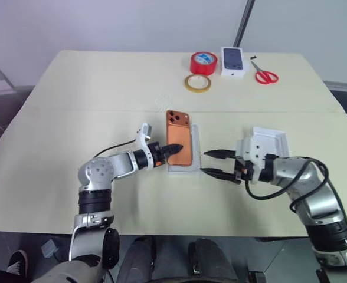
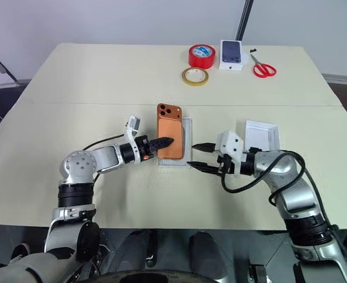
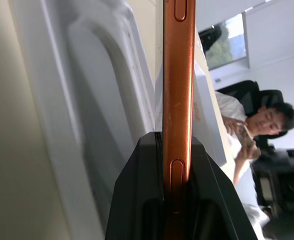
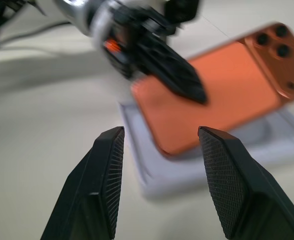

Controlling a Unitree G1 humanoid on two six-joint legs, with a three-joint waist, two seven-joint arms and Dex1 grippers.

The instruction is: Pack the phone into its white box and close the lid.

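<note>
The orange phone [image 1: 178, 135] is held back-up and slightly tilted, its square camera cluster at the far end. My left gripper [image 1: 172, 148] is shut on its left long edge near the near end; in the left wrist view the fingers [image 3: 137, 200] clamp the phone [image 3: 178, 75] edge-on. Under it lies a white moulded insert [image 1: 195, 147] with an oval recess [image 3: 97, 100]. Whether the white box sits beneath that insert I cannot tell. My right gripper [image 1: 216, 164] stands open just right of the insert's near corner, holding nothing. Behind it lies a plain shallow white piece, the lid [image 1: 274, 140] by its look.
At the table's far side stand a red tape roll [image 1: 203, 62], a yellowish tape ring [image 1: 197, 83], a thicker white box with a dark phone picture [image 1: 233, 62] and red scissors [image 1: 266, 75]. A seated person [image 3: 257, 125] is beside the table.
</note>
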